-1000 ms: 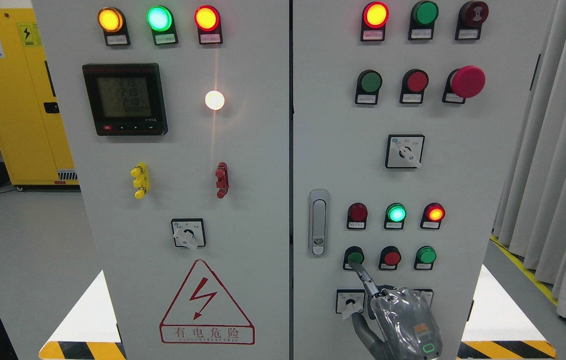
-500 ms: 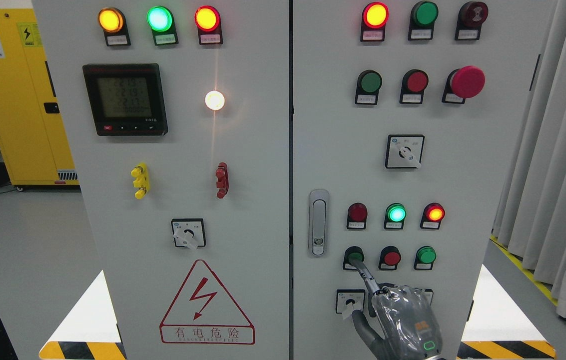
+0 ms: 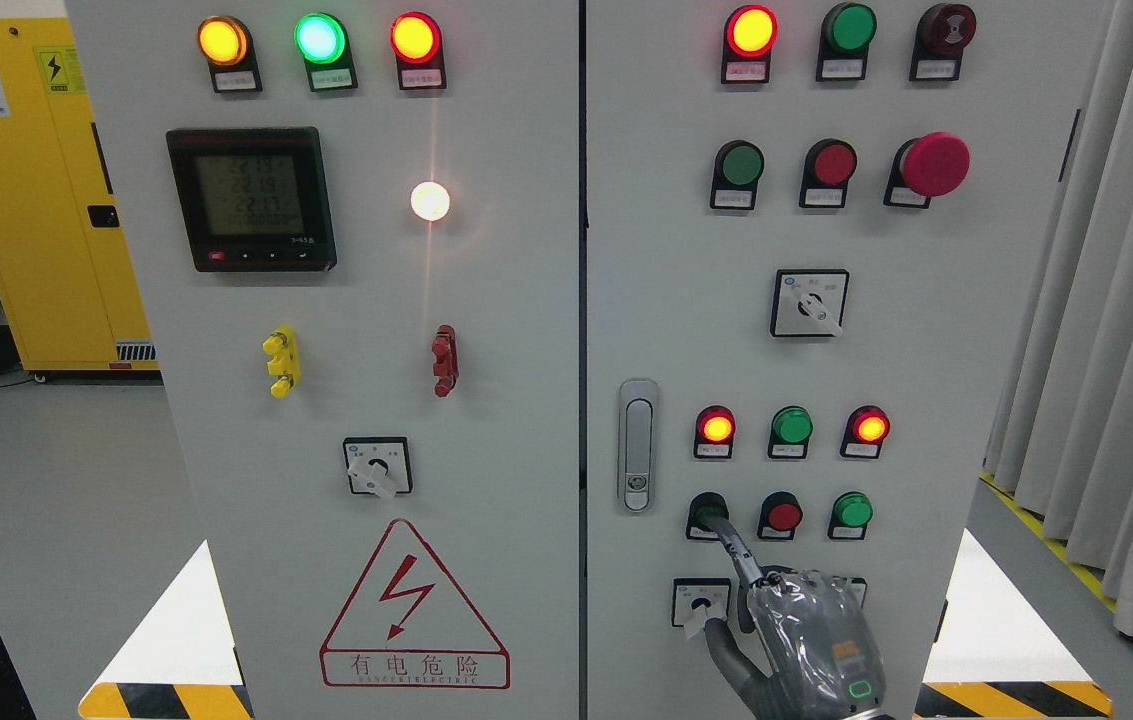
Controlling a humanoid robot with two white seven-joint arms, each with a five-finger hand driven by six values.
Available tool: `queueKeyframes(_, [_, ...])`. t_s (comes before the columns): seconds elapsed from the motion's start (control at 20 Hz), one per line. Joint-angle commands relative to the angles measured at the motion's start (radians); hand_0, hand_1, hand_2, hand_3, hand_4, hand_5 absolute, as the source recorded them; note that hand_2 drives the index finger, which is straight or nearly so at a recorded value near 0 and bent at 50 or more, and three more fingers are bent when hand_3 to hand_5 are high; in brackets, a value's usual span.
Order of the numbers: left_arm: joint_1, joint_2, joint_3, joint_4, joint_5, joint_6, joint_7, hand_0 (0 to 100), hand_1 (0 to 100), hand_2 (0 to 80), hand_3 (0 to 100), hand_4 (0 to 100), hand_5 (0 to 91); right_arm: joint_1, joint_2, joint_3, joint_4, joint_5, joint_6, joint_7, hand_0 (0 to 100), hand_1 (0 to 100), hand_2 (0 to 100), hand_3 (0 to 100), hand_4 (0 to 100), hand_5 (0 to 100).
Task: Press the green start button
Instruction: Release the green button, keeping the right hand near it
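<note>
A grey electrical cabinet door [image 3: 926, 350] fills the head view, studded with lamps, push buttons and rotary switches. The robot's right hand [image 3: 806, 640], wrapped in clear plastic, rises from the bottom edge with 1 index finger [image 3: 738, 555] extended and the other fingers curled, gripping nothing. Its tip rests on the green start button [image 3: 707, 512], the leftmost of 3 buttons just right of the silver door latch [image 3: 637, 445]. Directly above this button a red lamp [image 3: 716, 427] glows; the green lamp [image 3: 791, 426] beside it looks dark. The risk is the fingertip sliding sideways onto the neighbouring red button [image 3: 783, 516], caused by an off-centre, angled push. The left hand is out of view.
</note>
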Motion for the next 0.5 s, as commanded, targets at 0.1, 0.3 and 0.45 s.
queueKeyframes(0.1, [0.000,0.000,0.000,0.000,0.000,-0.001,0.000,12,56,0.0,0,0,0.0,0.011,0.025,0.004,-0.028,-0.006,-0.006,-0.008,52,92,0,85,89,97])
queueKeyframes(0.3, [0.000,0.000,0.000,0.000,0.000,-0.001,0.000,12,56,0.0,0,0,0.0,0.015,0.025,0.006,-0.068,-0.008,-0.009,-0.014,53,91,0,85,89,97])
queueKeyframes(0.45, [0.000,0.000,0.000,0.000,0.000,-0.001,0.000,12,56,0.0,0,0,0.0,0.035,0.025,0.008,-0.088,-0.008,-0.016,-0.037,52,91,0,85,89,97])
